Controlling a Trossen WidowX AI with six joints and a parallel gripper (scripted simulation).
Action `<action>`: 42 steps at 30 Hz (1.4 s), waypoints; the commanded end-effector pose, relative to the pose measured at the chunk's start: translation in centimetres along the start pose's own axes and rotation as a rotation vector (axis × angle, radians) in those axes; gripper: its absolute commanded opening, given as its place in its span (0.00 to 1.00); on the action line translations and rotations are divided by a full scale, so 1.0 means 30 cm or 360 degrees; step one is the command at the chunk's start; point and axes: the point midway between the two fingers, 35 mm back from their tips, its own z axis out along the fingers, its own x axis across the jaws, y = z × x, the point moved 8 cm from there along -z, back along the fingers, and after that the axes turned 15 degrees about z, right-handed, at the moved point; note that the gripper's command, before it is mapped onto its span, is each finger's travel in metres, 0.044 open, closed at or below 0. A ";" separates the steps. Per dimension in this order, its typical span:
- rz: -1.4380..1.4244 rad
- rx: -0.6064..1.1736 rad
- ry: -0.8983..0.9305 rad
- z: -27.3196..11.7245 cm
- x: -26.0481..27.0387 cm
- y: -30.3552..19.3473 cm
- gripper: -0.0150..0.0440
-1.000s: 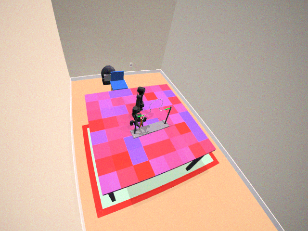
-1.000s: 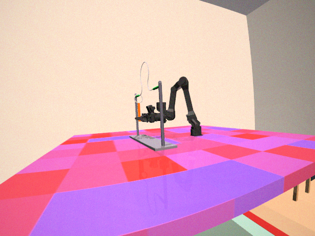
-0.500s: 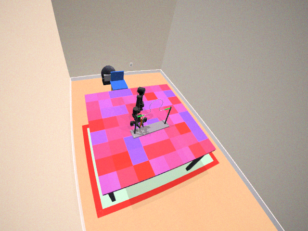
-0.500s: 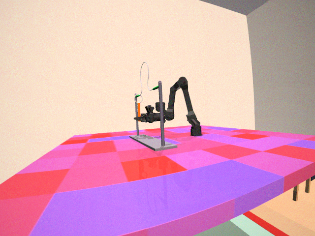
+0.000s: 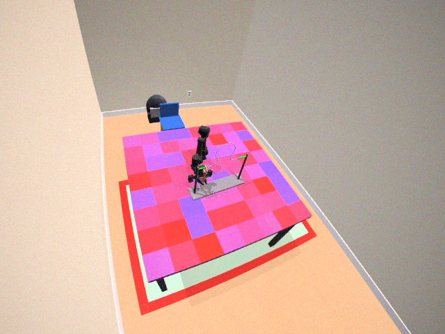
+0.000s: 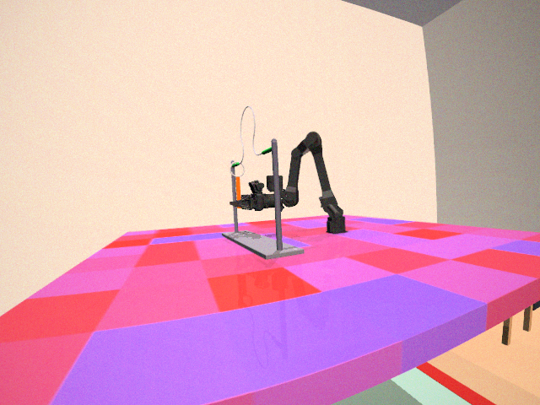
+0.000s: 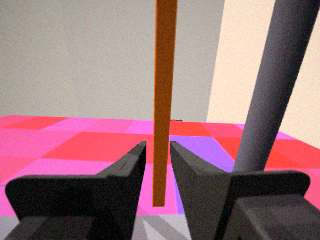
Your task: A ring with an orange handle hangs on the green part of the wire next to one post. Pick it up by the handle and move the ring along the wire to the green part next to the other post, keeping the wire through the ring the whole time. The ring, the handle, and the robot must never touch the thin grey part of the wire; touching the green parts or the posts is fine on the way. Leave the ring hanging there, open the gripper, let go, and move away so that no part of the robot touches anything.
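The pale ring [image 5: 206, 169] [image 6: 230, 170] hangs around the green wire part [image 5: 203, 168] [image 6: 235, 164] beside the near-side post [image 5: 195, 185] [image 6: 234, 219] [image 7: 275, 90]. Its orange handle [image 5: 204, 177] [image 6: 238, 187] [image 7: 163, 90] points straight down. My gripper [image 5: 204, 184] [image 6: 232, 203] [image 7: 158, 145] is level at the handle's lower end. Its fingers stand a little apart on either side of the handle. In the wrist view a gap shows left of the handle, and the right finger is very close to it. The other green part [image 5: 242, 156] [image 6: 267, 150] is at the second post [image 5: 242, 168] [image 6: 277, 196].
The thin grey wire [image 5: 216, 155] [image 6: 247, 106] rises in a tall loop between the green parts, above my gripper's level. Both posts stand on a grey base plate [image 5: 224, 186] [image 6: 278, 254]. In the wrist view the nearer post stands just right of the handle, beyond my right finger.
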 end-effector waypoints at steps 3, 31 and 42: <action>0.0000 0.0000 0.0000 0.000 0.000 0.000 0.17; 0.0008 -0.0001 0.0001 0.001 0.022 0.060 0.00; 0.0008 -0.0001 0.0001 0.001 0.022 0.060 0.00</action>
